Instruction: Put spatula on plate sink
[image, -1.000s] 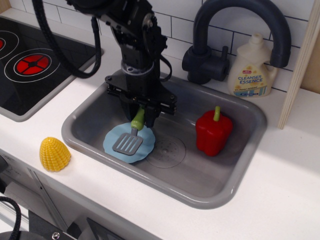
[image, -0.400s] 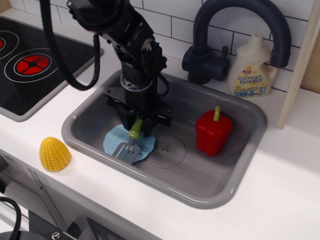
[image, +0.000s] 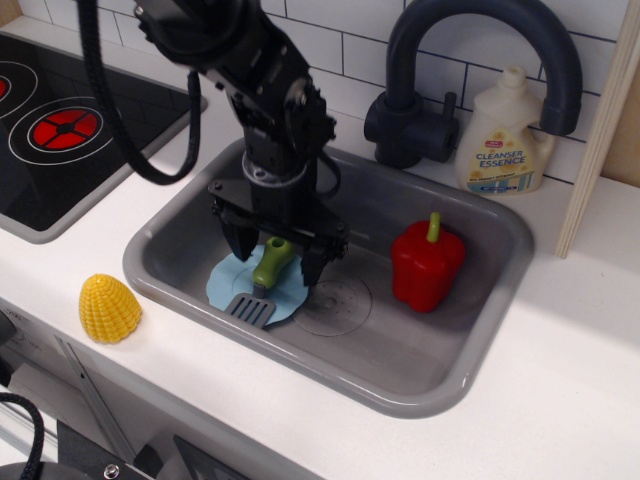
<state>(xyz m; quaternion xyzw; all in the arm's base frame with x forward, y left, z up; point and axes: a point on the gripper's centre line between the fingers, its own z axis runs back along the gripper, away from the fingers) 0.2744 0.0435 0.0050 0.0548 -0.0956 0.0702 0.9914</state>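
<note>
Hand (image: 272, 255) splayed wide over spatula (image: 262, 282)

Spatula (image: 260, 283) lying on plate (image: 225, 284) in sink (image: 460, 360); fingers (image: 236, 238) spread either side of handle

arm (image: 255, 80): black, bulky joints | thick black cable | gripper (image: 275, 255): black fingers
</note>
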